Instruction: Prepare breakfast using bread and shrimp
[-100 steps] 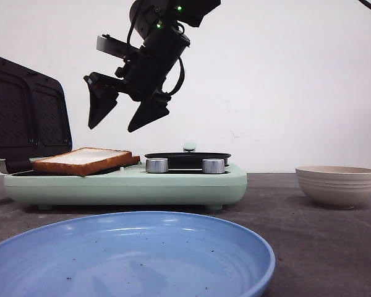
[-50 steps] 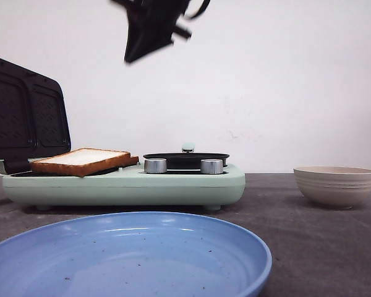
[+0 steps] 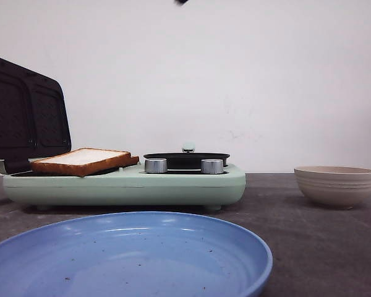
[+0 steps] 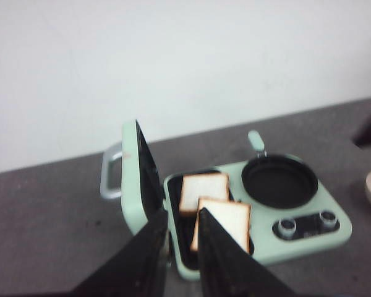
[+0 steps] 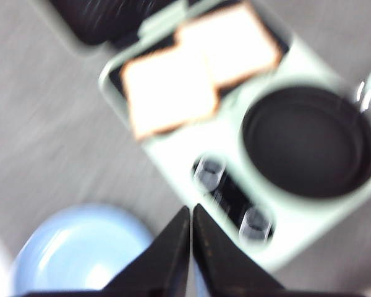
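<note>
Two slices of bread (image 4: 205, 192) (image 4: 227, 219) lie overlapping in the open grill side of the mint-green breakfast maker (image 3: 123, 182). The front view shows one slice (image 3: 80, 159) lying tilted there. My left gripper (image 4: 183, 213) hangs back from the machine, slightly open and empty. High above the machine my right gripper (image 5: 191, 209) is shut on nothing, with the bread (image 5: 167, 90) below it. Only a dark tip of it (image 3: 181, 2) shows at the front view's top edge. The shrimp is out of view.
The machine's black lid (image 3: 25, 111) stands open at the left. A black round pan (image 3: 185, 158) sits on its right half behind two silver knobs. A blue plate (image 3: 130, 247) lies in front, and a beige bowl (image 3: 337, 184) stands at the right.
The right gripper, open above the bread a second ago, has risen almost out of the front view and its fingers have come together. The bread has not moved.
</note>
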